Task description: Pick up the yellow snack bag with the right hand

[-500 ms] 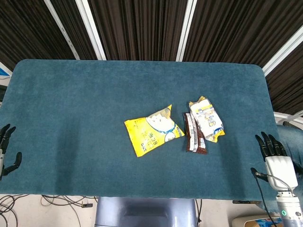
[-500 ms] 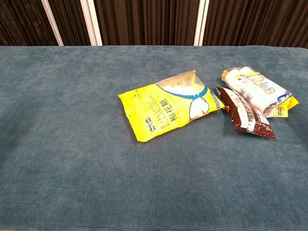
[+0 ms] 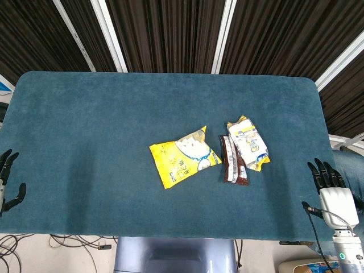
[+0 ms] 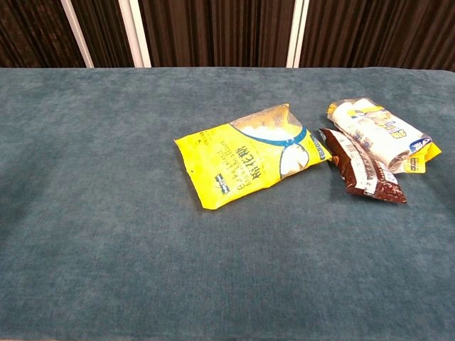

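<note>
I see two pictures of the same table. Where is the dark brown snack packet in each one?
Head view: the brown packet lies right of centre, between the yellow snack bag and a white and yellow packet.
Chest view: the same packet sits at the right, in the upper half.
Shared landmark: the yellow snack bag, immediately left of it in both.

Flat yellow foil snack bag (image 4: 247, 155) lies centre frame on teal cloth-covered table (image 4: 106, 234). Right of it: brown wrapper (image 4: 362, 168), touching white-yellow packet (image 4: 378, 133), upper right.
</note>
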